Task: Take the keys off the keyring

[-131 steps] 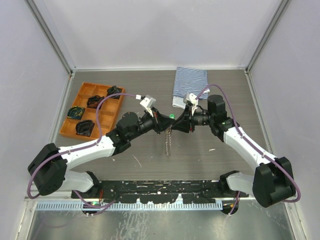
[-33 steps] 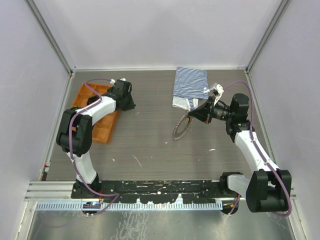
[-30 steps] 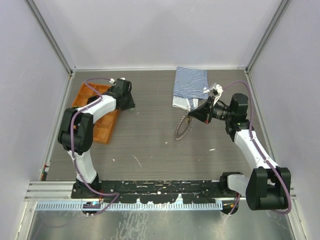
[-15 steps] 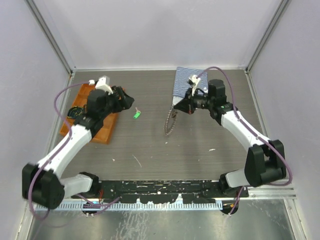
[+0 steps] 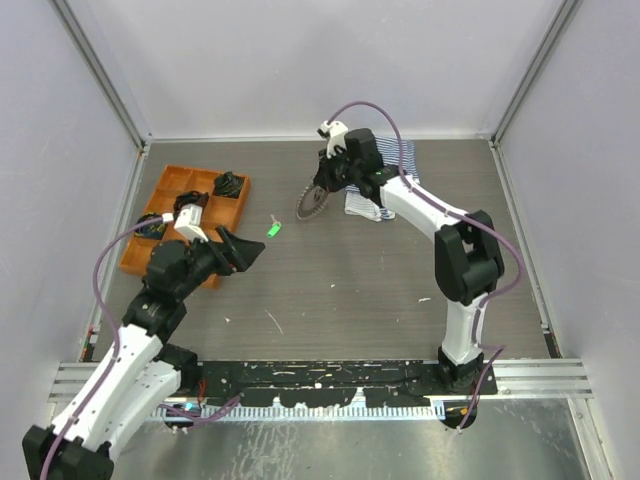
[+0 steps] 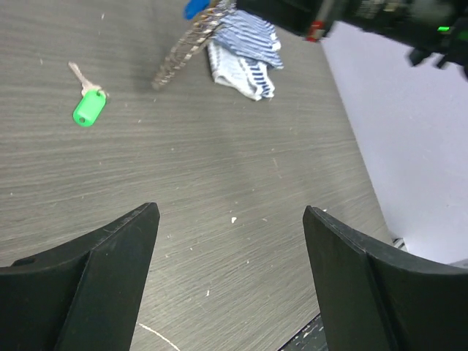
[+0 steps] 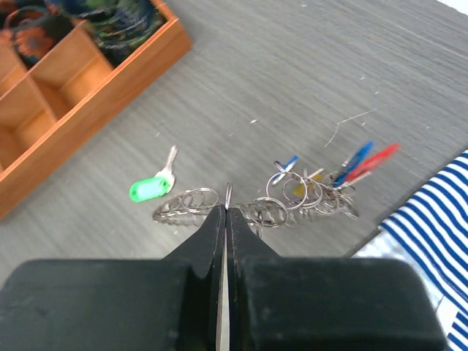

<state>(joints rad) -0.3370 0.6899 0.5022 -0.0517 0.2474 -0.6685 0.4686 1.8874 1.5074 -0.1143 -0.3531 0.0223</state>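
Metal-wise: eyeing the keyring (image 5: 312, 203) at about 2 o'clock from the wide-open, empty left gripper (image 5: 253, 252), dangling from the clamped-shut right gripper (image 7: 225, 210).

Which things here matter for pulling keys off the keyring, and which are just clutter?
Job: keyring, pinched in the right gripper; blue and red keys on it; green key loose on the table; left gripper, open, empty.
Lying about: orange tray with dark bundles; striped cloth.
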